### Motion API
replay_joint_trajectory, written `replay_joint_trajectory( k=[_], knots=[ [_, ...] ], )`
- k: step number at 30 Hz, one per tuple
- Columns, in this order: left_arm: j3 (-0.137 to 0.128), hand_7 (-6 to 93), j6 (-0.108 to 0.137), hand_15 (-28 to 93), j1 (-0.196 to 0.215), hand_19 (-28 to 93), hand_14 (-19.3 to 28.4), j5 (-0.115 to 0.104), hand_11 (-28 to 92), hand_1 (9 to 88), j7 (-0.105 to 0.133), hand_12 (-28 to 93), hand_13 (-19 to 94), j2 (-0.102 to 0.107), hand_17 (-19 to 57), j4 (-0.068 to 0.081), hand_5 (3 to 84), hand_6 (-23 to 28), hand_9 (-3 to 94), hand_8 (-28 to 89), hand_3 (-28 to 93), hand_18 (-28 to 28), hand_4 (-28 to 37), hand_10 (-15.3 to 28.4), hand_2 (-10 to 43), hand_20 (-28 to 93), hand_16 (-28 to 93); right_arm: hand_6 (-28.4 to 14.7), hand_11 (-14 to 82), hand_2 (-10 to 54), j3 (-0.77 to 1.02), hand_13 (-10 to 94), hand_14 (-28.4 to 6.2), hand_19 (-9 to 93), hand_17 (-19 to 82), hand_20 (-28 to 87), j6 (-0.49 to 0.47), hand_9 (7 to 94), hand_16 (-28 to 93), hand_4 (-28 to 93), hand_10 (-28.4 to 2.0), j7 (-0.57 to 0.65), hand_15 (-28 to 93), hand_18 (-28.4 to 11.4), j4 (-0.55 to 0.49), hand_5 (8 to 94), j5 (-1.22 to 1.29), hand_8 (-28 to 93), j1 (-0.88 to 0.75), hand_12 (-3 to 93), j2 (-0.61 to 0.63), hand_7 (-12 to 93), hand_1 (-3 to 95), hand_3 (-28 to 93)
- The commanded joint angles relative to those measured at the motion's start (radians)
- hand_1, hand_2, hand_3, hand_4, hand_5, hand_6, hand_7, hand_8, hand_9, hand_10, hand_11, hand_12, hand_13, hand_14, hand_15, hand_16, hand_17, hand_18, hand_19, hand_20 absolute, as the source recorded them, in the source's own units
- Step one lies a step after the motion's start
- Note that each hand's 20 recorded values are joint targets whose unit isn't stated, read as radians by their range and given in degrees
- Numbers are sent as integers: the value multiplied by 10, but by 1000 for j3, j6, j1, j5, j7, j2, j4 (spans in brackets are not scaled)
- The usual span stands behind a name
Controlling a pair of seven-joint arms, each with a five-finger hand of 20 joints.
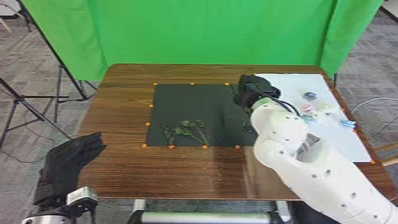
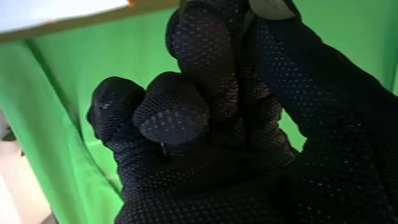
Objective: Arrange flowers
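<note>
Fingers curled, right hand [image 1: 258, 89]; grasp on anything: cannot tell.
Left hand [image 1: 69, 160]: relaxed, near left. Green sprigs [image 1: 186, 131]: dark mat [image 1: 191, 105], near part.

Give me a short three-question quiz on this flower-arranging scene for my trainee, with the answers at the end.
1. True or false: the small pink blossom lies on the white rectangular sheet.

2. Where do the green leafy stems lie?
a) on the bare brown wooden table
b) on the black rectangular mat
c) among the blossoms

3. Which robot hand is nearer the white sheet?

Key: 1. True; 2. b; 3. The right robot hand.
</note>
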Motion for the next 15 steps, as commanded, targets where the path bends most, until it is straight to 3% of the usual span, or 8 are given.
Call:
replay_joint_trajectory(
  k=[1,15],
  knots=[
    [2,207,-9,650,-4,604,280,17,375,282,-24,100,282,-13,-81,-7,532,154,432,-104,808,234,-180,226,62,137,-140,-39,470,-54,-26,774,-114,932,543,388,-47,814,278,-283,-159,42,762,-224,51,743,-1,210,-44,324,-48,434,536,770],
    [2,207,-11,650,-9,604,280,20,375,282,-34,101,282,-21,-80,-5,532,153,431,-104,808,234,-181,225,62,137,-140,-36,469,-51,-1,773,-115,932,541,384,-115,812,275,-270,-159,88,758,-228,70,738,49,198,-104,313,-87,440,529,764]
  ],
)
